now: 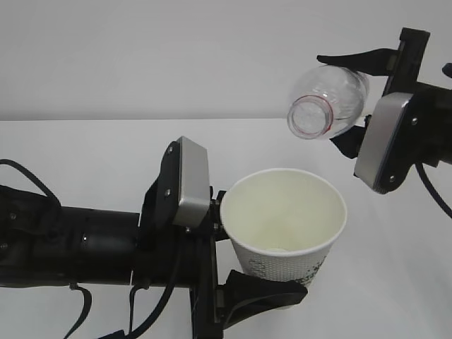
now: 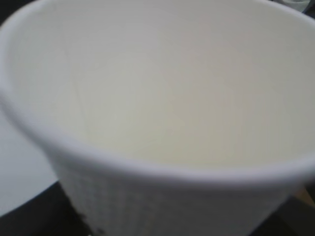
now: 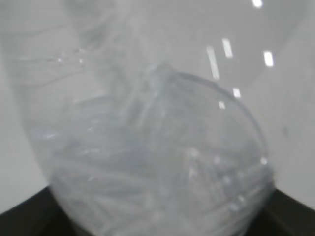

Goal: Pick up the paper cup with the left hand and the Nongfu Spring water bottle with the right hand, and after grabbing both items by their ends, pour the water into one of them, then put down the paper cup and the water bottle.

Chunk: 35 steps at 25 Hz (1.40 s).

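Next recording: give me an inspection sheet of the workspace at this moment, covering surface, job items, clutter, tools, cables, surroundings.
Surface: white table, bare where visible.
Paper cup: upright, held off the table; white inside, a small pale patch at the bottom, too unclear to call water.
Water bottle: uncapped, tipped with its mouth forward and down, above and right of the cup's rim; no stream visible.
Clutter: nothing seen.
Left tool: closed on the cup's side.
Right tool: closed on the bottle's body, fingers above and below it.
Cables: black cables loop under the left arm; one runs beside the right arm.
Surroundings: plain pale wall.
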Each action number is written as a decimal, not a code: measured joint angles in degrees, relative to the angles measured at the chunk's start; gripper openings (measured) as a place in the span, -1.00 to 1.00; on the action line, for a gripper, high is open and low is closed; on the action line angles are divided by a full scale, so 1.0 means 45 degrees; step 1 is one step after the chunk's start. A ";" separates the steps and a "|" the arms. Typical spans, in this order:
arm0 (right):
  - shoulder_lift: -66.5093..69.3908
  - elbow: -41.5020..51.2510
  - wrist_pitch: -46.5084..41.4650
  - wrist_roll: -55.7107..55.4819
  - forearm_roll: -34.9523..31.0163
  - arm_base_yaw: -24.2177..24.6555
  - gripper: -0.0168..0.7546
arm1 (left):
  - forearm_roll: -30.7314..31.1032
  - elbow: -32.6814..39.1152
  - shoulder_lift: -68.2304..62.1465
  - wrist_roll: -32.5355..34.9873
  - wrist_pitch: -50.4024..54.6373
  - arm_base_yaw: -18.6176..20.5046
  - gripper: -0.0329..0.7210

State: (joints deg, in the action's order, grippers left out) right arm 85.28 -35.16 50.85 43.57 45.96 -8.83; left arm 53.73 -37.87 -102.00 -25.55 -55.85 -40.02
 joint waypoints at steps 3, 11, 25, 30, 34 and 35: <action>0.0000 -0.0010 0.0009 0.0184 0.0000 0.0000 0.41 | 0.0081 0.0000 0.0000 0.0000 0.0000 0.0000 0.56; 0.0000 -0.0010 0.0029 0.0447 0.0000 0.0000 0.41 | 0.0276 0.0000 0.0000 0.0000 0.0000 0.0000 0.56; 0.0000 -0.0010 0.0166 0.0817 0.0000 0.0000 0.41 | 0.0149 0.0000 0.0000 0.0000 0.0000 0.0000 0.55; 0.0000 -0.0010 0.0533 0.1135 0.0000 0.0000 0.41 | 0.0095 0.0000 0.0000 0.0000 0.0000 0.0000 0.55; 0.0000 -0.0010 0.0533 0.1369 0.0000 0.0000 0.41 | 0.0095 0.0000 0.0000 0.0000 0.0000 0.0000 0.55; 0.0000 -0.0010 0.0533 0.1426 0.0000 0.0000 0.41 | 0.0095 0.0000 0.0000 0.0000 0.0000 0.0000 0.55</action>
State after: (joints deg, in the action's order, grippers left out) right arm 85.28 -35.21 53.24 49.99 45.96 -8.83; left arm 54.16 -37.87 -102.00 -25.55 -55.85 -40.02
